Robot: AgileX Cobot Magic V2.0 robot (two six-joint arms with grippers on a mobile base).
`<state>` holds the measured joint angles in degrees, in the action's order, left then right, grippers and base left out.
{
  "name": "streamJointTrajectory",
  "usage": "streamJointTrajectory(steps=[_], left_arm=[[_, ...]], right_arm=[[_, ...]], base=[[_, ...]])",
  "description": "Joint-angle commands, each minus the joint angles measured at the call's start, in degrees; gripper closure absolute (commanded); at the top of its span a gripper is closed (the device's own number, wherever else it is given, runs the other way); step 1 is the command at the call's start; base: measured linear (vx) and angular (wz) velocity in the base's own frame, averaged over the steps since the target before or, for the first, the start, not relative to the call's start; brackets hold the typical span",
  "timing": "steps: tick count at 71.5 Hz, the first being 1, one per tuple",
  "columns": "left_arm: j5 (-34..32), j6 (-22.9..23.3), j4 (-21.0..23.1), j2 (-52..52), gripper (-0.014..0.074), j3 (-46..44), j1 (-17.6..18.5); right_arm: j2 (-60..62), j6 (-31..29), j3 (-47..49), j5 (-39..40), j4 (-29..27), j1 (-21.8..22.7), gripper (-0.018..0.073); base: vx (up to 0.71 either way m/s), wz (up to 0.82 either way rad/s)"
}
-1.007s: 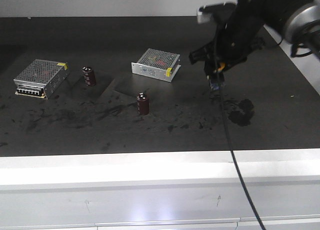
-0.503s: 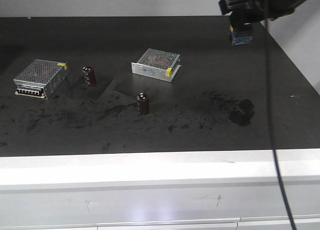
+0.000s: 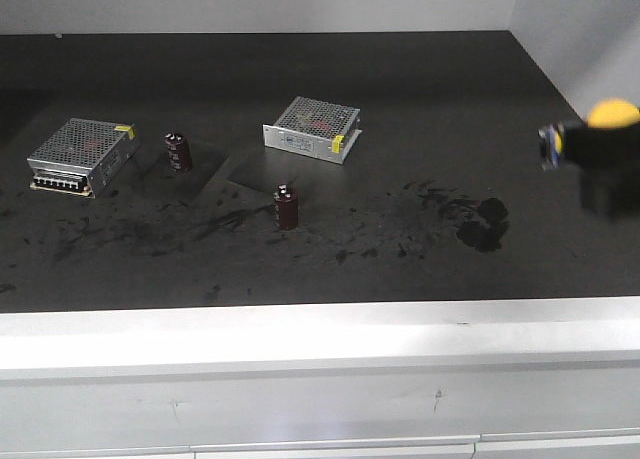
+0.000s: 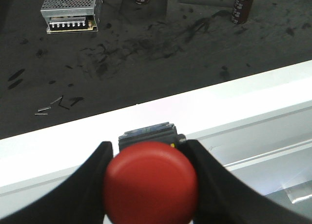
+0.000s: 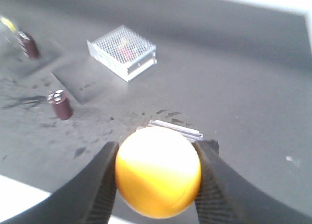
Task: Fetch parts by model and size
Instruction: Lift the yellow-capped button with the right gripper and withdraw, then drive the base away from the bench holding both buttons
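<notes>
**Left gripper (image 4: 148, 145) clamped on red switch (image 4: 150, 182), right gripper (image 5: 159, 147) on yellow switch (image 5: 158, 180)**

In the left wrist view, the red switch is gripped between the two dark fingers (image 4: 90, 185), which are pressed against either side of its cap. Its dark base is glimpsed just behind the cap. The switch is held off the table (image 3: 450, 79), over the white ledge (image 4: 243, 102) along the table's front.

In the right wrist view, the yellow switch is pinched in the same way, with a finger touching each side of the cap, and is carried above the dark tabletop. From the front it is seen blurred at the far right edge of the frame, well apart from the other things; a bit of blue is made out on its base, left of the cap.

Two perforated metal boxes are left lying on the table, one at the left (image 3: 82, 156) and one near the middle (image 3: 312, 129). One capacitor (image 3: 178, 151) is stood upright just beside the left box, another (image 3: 286, 206) in front of the middle box. Dark smudges are spread across the surface, with a heavier stain (image 3: 485, 224) toward the right.
</notes>
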<state>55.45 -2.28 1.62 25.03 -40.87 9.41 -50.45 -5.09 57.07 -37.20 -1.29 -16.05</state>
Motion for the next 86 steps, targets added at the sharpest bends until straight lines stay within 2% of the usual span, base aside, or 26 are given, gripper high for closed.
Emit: streamJointTrajectory(steps=[1, 16, 30, 47, 86], left_arm=[[-4.0, 0.1, 0.4, 0.4, 0.0602, -1.2, 0.3], [-4.0, 0.1, 0.4, 0.4, 0.0602, -1.2, 0.3], [-4.0, 0.1, 0.4, 0.4, 0.0602, -1.2, 0.3], [-4.0, 0.1, 0.4, 0.4, 0.0602, -1.2, 0.3], [-4.0, 0.1, 0.4, 0.4, 0.0602, -1.2, 0.3]], right_arm=[[6.2, -0.8, -5.5, 9.4, -0.7, 0.2, 0.0569], [18.1, -0.8, -18.8, 15.2, -3.5, 0.2, 0.0569], [24.4, -0.8, -24.5, 16.0, -3.5, 0.2, 0.0569], [28.0, -0.8, -25.6, 16.9, -2.9, 0.2, 0.0569], [28.1, -0.8, -25.6, 16.7, -3.1, 0.2, 0.0569]], base=[[0.00, 0.00], [0.00, 0.00], [0.00, 0.00], [0.00, 0.00], [0.00, 0.00]])
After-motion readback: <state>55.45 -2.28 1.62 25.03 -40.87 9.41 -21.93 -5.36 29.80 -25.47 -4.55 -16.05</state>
